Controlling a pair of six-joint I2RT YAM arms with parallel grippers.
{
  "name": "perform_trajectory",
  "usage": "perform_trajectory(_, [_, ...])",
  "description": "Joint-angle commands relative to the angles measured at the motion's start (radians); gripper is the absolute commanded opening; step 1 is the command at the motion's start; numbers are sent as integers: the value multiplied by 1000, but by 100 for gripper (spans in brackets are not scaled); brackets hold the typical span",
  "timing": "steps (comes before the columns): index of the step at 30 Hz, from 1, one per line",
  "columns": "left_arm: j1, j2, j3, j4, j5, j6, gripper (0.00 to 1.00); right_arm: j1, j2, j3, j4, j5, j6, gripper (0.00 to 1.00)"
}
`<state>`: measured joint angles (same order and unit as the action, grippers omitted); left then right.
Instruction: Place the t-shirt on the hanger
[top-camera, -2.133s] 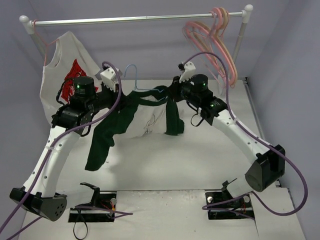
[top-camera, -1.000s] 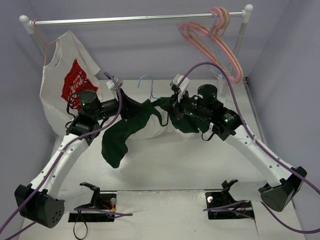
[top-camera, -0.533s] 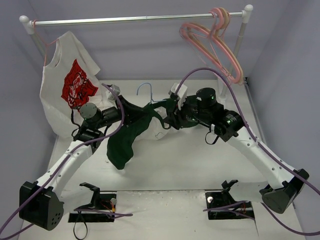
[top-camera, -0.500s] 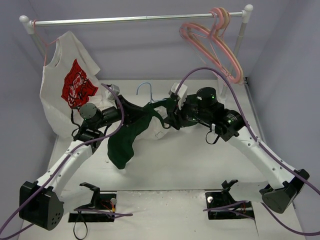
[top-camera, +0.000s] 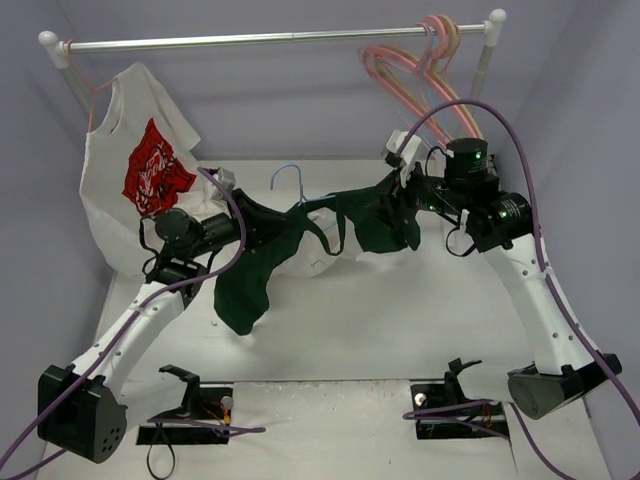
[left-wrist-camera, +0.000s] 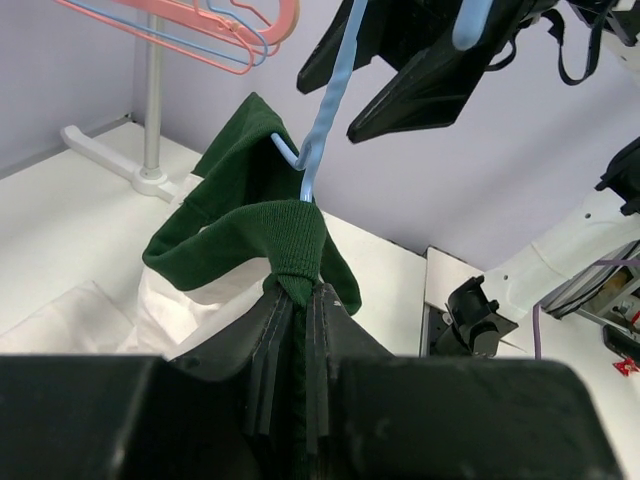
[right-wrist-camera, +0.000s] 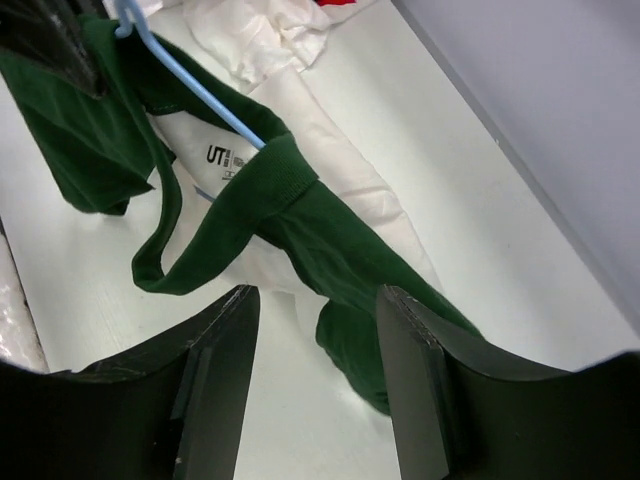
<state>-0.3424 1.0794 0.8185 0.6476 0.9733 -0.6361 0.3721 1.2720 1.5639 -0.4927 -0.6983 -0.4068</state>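
The t-shirt (top-camera: 300, 250), white with dark green sleeves and collar, hangs bunched between both arms above the table. The light-blue hanger (top-camera: 287, 178) is threaded through its collar, hook up. My left gripper (top-camera: 258, 222) is shut on the green collar fabric (left-wrist-camera: 290, 235) just below the hanger wire (left-wrist-camera: 325, 110). My right gripper (top-camera: 392, 203) is open and empty, right of the collar and above the right green sleeve (top-camera: 385, 232). In the right wrist view the gripper (right-wrist-camera: 318, 370) is wide open over the sleeve (right-wrist-camera: 340, 250), with the hanger (right-wrist-camera: 190, 85) running into the collar.
A white shirt with a red graphic (top-camera: 130, 170) hangs at the left end of the rail (top-camera: 270, 40). Pink hangers (top-camera: 430, 70) hang at its right end. The rail's post and foot (left-wrist-camera: 150, 110) stand at the back.
My right gripper has drawn back to the right and up, away from the collar, and the right sleeve now hangs farther right. The left gripper keeps its hold and has moved to the right.
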Motion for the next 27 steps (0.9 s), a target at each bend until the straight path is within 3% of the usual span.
perform_trajectory(1, [-7,-41,30,112,25,9,0,2,36,24,-14,-81,-134,52])
perform_trajectory(11, [-6,-42,85,17,56,55,0,2,72,-8,59,-32,-288,53])
perform_trajectory(27, [-7,-15,139,-11,99,58,0,17,64,-88,66,-125,-313,49])
